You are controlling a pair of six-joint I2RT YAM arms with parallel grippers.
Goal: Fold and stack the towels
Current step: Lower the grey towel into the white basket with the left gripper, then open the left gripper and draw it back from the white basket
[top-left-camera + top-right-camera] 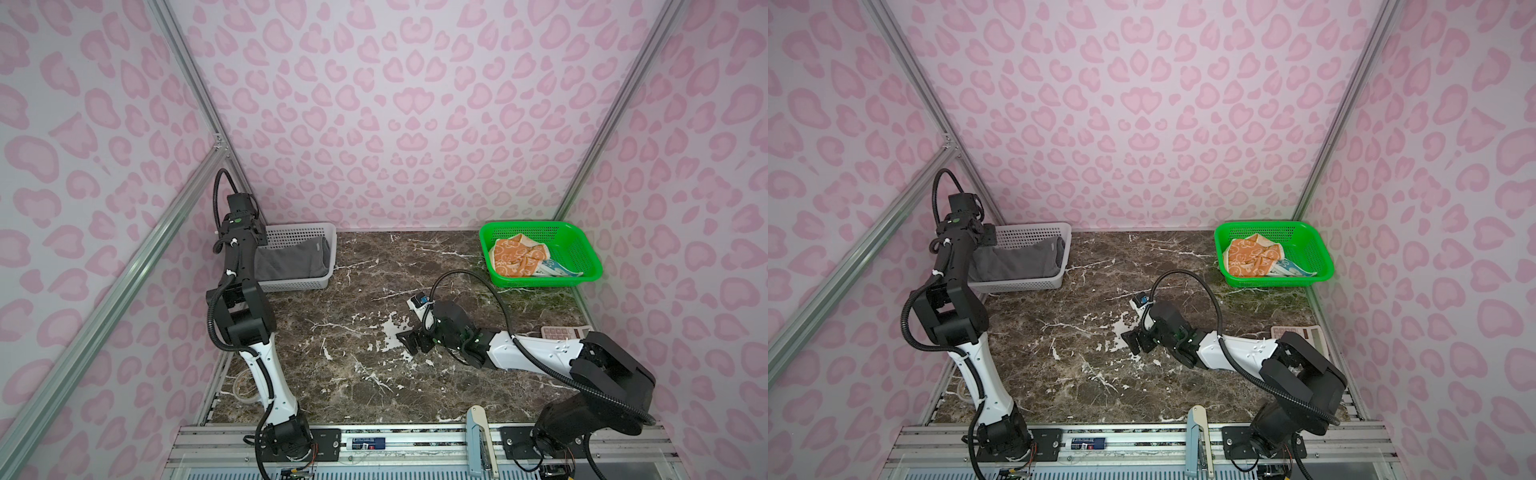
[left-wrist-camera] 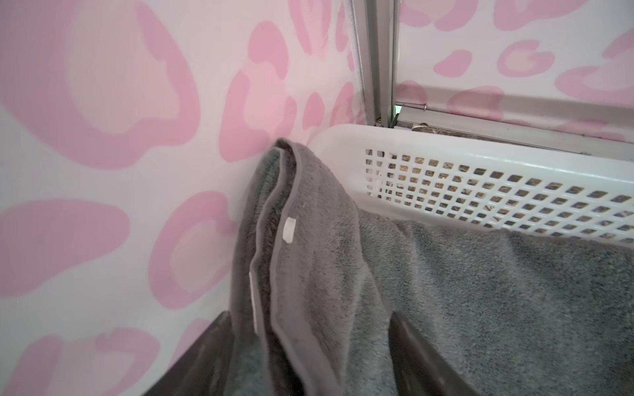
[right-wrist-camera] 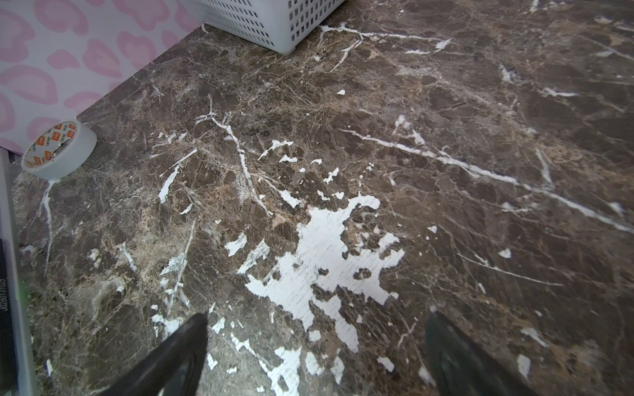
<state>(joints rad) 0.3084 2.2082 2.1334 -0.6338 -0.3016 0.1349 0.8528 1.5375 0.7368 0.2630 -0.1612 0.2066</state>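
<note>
The towels are all at the far edge of the counter (image 1: pixel 374 386), none of them on the bare marble-patterned top. Near the left edge a roll of tape (image 3: pixel 58 149) lies flat by the pink wall (image 3: pixel 51 68); in both top views the left arm hides part of it. Near the middle of the counter the right gripper (image 3: pixel 317 313) hangs low with its jaws spread wide and nothing between them. A calculator (image 1: pixel 563 332) by the right edge is half covered by the right arm.

In the far left corner, the white basket (image 1: pixel 309 228) holds the grey towel (image 2: pixel 497 301). It is plain, dark, plush and folded. In both top views the left arm cuts off its left part and hides the left gripper (image 2: pixel 308 315). The wrist view shows the jaws spread. Between them a ridge of layered grey hems with a small pale tag rises toward the wall. Whether the fingers (image 2: pixel 422 356) touch the cloth is hard to tell.

In the far right corner, the green basket (image 1: pixel 586 245) holds the orange towel (image 1: pixel 515 257), which is crumpled and has cream prints. It lies over most of the blue towel (image 1: pixel 561 271). Only a strip of blue shows, and its print is too small to read.
</note>
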